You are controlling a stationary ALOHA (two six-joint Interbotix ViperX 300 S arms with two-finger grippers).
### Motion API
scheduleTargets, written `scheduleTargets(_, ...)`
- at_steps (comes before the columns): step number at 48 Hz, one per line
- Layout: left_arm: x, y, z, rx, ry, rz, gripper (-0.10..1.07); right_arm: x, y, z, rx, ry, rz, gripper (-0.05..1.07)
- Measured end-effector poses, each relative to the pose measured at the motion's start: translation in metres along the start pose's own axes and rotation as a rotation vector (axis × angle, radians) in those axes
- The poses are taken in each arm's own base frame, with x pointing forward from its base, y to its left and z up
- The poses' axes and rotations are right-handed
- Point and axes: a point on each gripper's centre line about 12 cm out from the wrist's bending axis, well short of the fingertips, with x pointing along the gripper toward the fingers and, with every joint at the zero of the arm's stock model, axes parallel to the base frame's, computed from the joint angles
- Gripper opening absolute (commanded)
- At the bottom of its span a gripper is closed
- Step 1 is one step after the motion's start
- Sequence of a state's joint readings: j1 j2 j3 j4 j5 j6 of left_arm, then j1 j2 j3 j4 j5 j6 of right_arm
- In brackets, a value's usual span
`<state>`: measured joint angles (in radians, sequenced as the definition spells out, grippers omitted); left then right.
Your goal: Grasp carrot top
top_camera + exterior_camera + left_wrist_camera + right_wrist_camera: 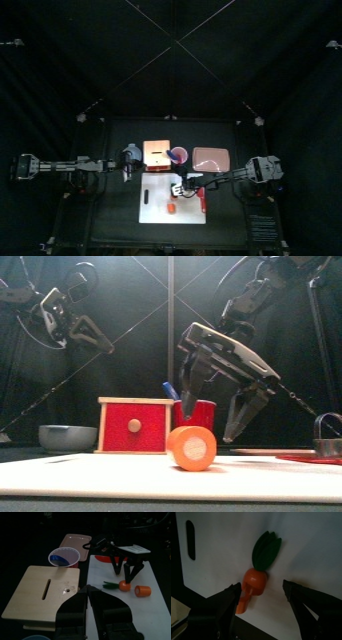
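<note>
Black curtains (54,60) are enclosing the whole pen, and crossed cords are showing pale against them in the top view. Inside, the small black table (114,220) is carrying a white cutting board (160,212) across its front half. At the board's far edge a red wooden box (135,425) is standing with a slotted pale top, a red cup (64,556) with a blue object inside is sitting beside it, and a grey bowl (67,437) is resting at the far left in the front view.

The right gripper (263,592) is hanging over the board with its jaws standing wide apart on either side of the carrot top (259,567), not touching it. The carrot top is lying flat on the white board, its green leaves pointing away from the jaws. A plain orange carrot chunk (193,447) is sitting near it on the board.

The left gripper (89,594) is hovering raised above the box side, its jaws pressed together and empty.
</note>
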<state>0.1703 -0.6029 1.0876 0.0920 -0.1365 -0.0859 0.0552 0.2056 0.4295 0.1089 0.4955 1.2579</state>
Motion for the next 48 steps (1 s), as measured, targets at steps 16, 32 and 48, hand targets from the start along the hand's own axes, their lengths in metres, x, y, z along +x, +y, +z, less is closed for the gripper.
scheduleTargets(16, 0.0, 0.0, -0.002, 0.001, 0.003, 0.0, 0.51, 0.016, 0.007, 0.001, 0.03, 0.024, -0.029, 0.8)
scheduleTargets(32, 0.0, 0.0, -0.002, -0.002, 0.006, 0.0, 0.51, -0.015, 0.007, 0.004, -0.062, -0.017, -0.048, 0.72)
scheduleTargets(48, 0.0, 0.0, -0.002, -0.006, 0.009, -0.001, 0.51, -0.096, -0.074, 0.033, -0.007, -0.111, -0.105, 0.72)
